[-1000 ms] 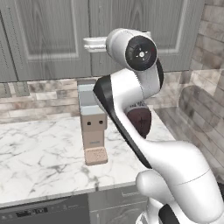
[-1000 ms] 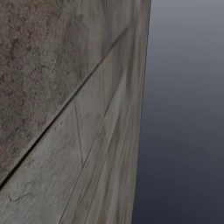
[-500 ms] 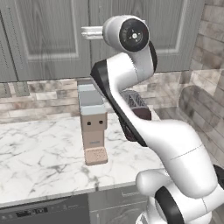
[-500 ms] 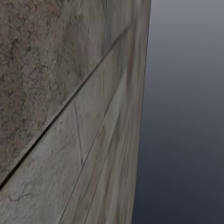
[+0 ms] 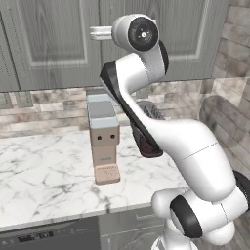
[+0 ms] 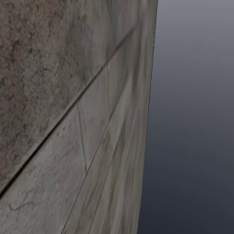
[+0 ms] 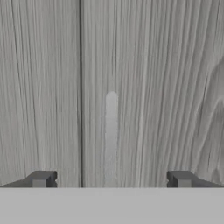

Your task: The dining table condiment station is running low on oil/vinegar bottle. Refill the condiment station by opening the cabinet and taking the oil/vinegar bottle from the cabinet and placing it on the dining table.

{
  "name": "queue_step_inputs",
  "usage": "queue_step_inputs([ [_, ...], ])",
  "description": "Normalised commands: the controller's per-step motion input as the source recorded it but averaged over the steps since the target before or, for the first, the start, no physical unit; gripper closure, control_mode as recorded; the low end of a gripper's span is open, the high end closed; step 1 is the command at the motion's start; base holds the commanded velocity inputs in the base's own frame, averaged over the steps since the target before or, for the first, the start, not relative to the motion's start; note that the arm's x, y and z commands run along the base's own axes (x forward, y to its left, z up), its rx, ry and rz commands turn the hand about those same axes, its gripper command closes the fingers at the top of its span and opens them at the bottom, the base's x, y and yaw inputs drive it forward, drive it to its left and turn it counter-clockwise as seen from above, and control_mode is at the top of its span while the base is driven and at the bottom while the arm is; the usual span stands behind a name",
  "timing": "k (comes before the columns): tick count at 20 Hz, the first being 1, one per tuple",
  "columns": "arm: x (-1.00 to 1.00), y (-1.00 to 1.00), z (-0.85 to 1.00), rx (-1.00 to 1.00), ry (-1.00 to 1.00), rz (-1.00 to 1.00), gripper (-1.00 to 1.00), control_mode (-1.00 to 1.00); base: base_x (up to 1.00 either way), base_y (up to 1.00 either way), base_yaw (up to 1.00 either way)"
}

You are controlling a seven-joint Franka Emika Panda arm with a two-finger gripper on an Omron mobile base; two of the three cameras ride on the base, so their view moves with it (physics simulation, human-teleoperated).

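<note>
A white, grey-veined marble counter (image 5: 44, 180) runs below a backsplash (image 5: 44, 110) of grey-brown stone tiles. A grey and tan coffee machine (image 5: 103, 136) stands on the counter against the backsplash. Under the counter's edge sits a dark appliance panel (image 5: 49, 234). A stone-tiled wall (image 6: 59, 128) rises on the right.

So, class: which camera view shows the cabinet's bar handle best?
The hand view: the handle stands upright, centred between the open hand's fingertips, beside the door seam. The left base view shows the cabinet doors, the arm covering that spot. The right base view shows a stone wall.
</note>
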Motion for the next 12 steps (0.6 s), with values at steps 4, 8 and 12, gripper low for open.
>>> queue_step_inputs([
  [4, 0.27, 0.0, 0.0, 0.0, 0.0, 0.0, -1.0, -1.0, 0.0, 0.0, 0.0],
  [8, 0.28, 0.0, 0.0, 0.0, 0.0, 0.0, -1.0, -1.0, 0.0, 0.0, 0.0],
  [12, 0.33, 0.0, 0.0, 0.0, 0.0, 0.0, -1.0, -1.0, 0.0, 0.0, 0.0],
])
